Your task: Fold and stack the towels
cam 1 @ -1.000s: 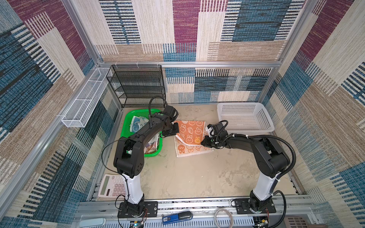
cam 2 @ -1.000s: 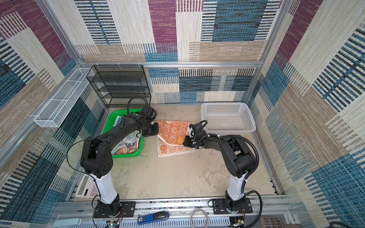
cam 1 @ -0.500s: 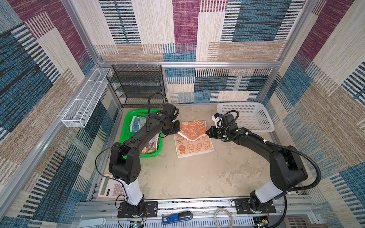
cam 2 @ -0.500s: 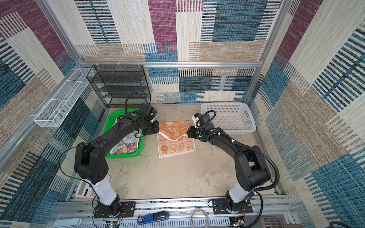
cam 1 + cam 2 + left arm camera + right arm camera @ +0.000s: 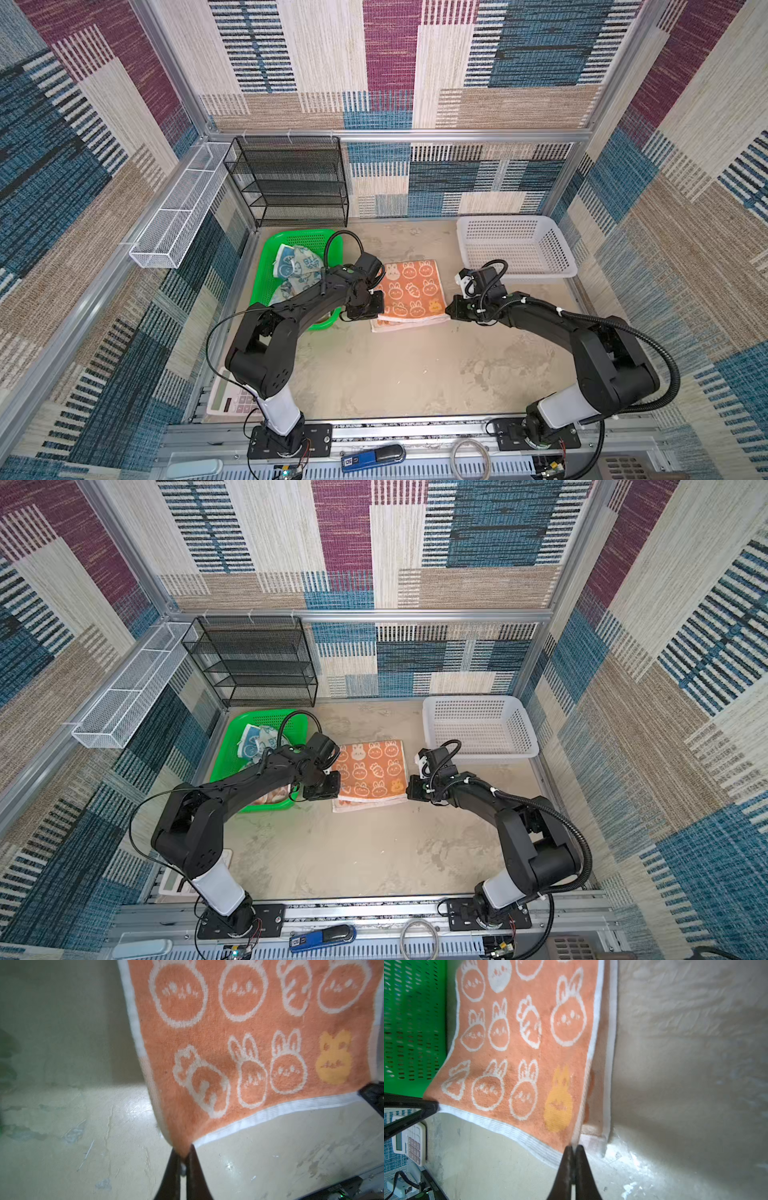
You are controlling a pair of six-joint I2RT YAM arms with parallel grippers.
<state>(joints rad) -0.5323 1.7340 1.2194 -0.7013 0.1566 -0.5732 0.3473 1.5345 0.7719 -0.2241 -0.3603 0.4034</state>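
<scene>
Left pincer (image 5: 184, 1153), right pincer (image 5: 573, 1148) each clamp orange towel (image 5: 413, 291) corner; lower layer mostly hidden beneath.

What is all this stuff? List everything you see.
orange towel: one, orange with white rabbits, mid-table, folded over itself
green basket: one, green, left of orange towel
other towels: crumpled, count unclear, blue and whitish, in green basket
white basket: one, white, back right
mesh rack: one, black, back left
wire tray: one, white, left wall
calculator: one, whitish, front left
left gripper: one, black, pinching towel corner
right gripper: one, black, pinching the other near corner
</scene>
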